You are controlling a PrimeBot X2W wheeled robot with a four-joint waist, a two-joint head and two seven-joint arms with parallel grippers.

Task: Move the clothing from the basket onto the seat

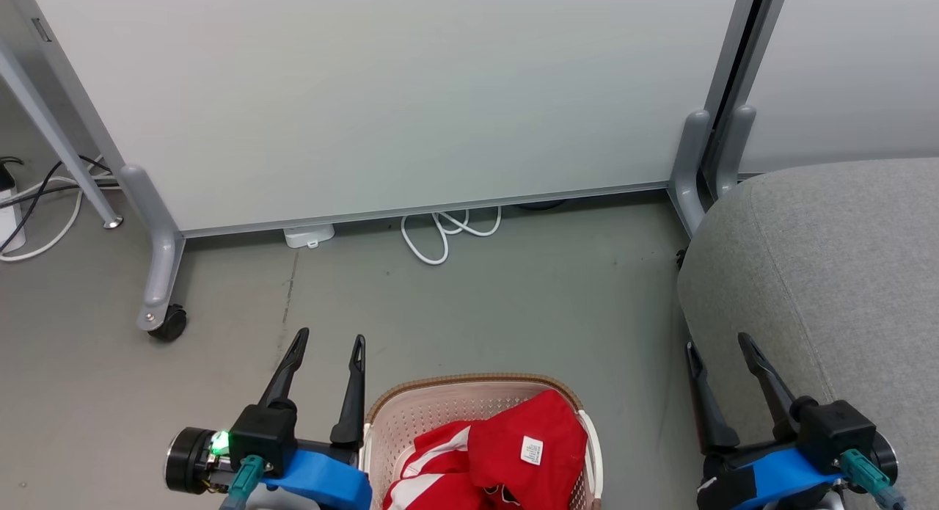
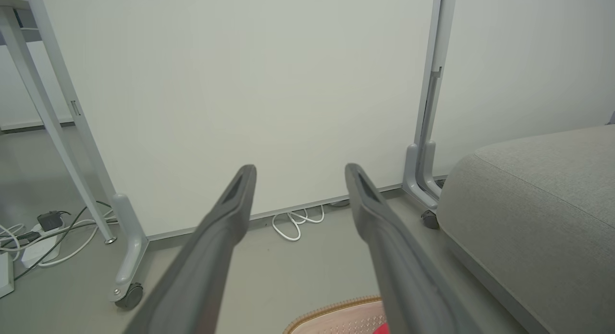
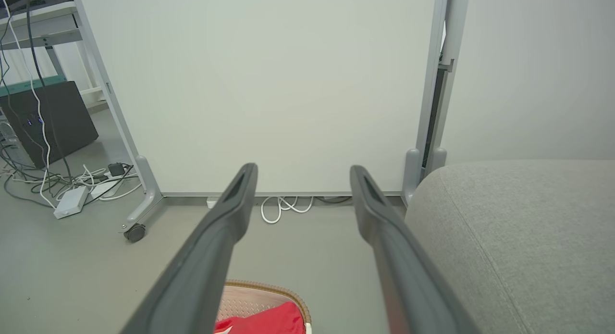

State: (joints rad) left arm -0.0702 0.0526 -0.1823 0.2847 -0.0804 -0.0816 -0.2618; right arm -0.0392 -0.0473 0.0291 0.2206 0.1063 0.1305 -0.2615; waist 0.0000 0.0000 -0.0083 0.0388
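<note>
In the basket [image 1: 462, 380], the red clothing [image 1: 506, 425] lies in a heap. The left end effector [image 1: 329, 339] and right end effector [image 1: 717, 340] hang on each side of it, fingers apart and empty, likely ready to grab.

White tag [image 1: 532, 450] on red clothing [image 1: 513, 444] carries print, too small to read.

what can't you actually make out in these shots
- Head view: the bottom edge cuts the basket, so the clothing in it cannot be counted.
- Head view: print on the white tag is too small to read.
- Left wrist view: the bottom edge and a finger of the left tool hide most of the basket.
- Every view: the seat runs off the right edge.
</note>
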